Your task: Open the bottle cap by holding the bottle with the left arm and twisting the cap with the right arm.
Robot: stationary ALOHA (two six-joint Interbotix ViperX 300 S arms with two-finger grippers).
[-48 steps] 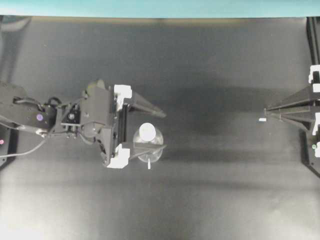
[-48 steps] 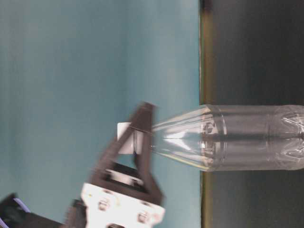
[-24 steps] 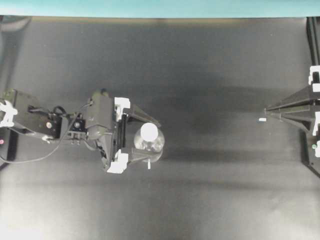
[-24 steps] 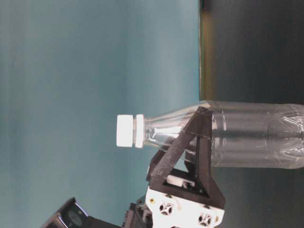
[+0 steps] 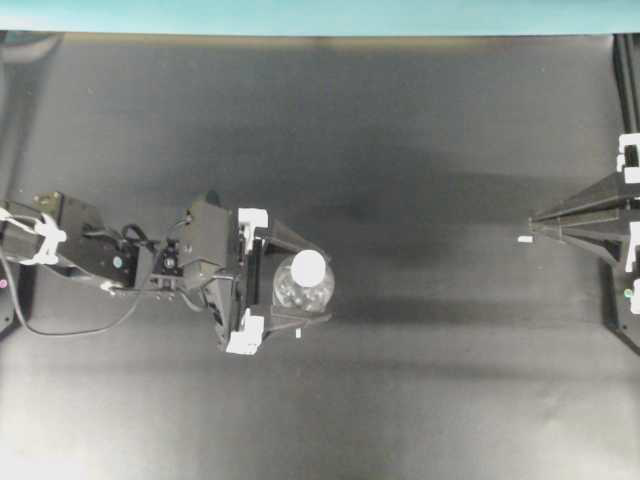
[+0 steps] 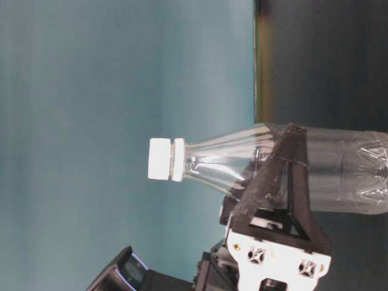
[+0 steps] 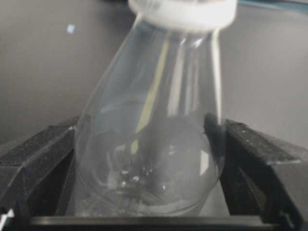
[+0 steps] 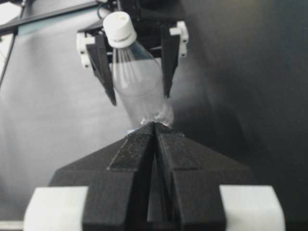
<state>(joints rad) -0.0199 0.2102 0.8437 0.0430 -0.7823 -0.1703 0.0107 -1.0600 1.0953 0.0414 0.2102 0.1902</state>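
The clear bottle (image 5: 300, 290) stands upright on the black table, left of centre, with its white cap (image 5: 309, 266) on. It also shows in the table-level view (image 6: 339, 176) with its cap (image 6: 159, 159), and in the right wrist view (image 8: 139, 82). My left gripper (image 5: 324, 286) is shut on the bottle's round body, one finger against each side (image 7: 43, 159). My right gripper (image 5: 535, 218) is shut and empty at the far right edge, well away from the bottle, and its tips (image 8: 155, 125) point at the bottle.
A small white scrap (image 5: 524, 240) lies on the table just in front of my right gripper. Another small white bit (image 5: 298, 332) lies beside the bottle's base. The teal wall (image 5: 320, 15) runs along the table's far edge.
My left gripper has come down from the bottle's neck to its body and its fingers have closed in on both sides. The right arm has not moved.
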